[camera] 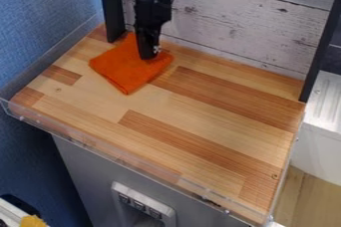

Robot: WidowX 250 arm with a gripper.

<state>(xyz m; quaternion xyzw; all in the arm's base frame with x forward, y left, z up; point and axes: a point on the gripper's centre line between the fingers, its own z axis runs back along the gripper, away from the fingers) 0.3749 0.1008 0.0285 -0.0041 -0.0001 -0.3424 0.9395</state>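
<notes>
1. The black jaws [148,56] are pointing down at the orange cloth [126,70]; their opening and any hold are staying impossible to tell.
2. The folded cloth is lying on the wooden bench [220,121], towards the view's upper left, near a black post [111,9].

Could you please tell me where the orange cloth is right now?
In the camera view, the orange cloth lies at the upper left of the wooden surface, beneath the gripper and beside the black post.
</notes>
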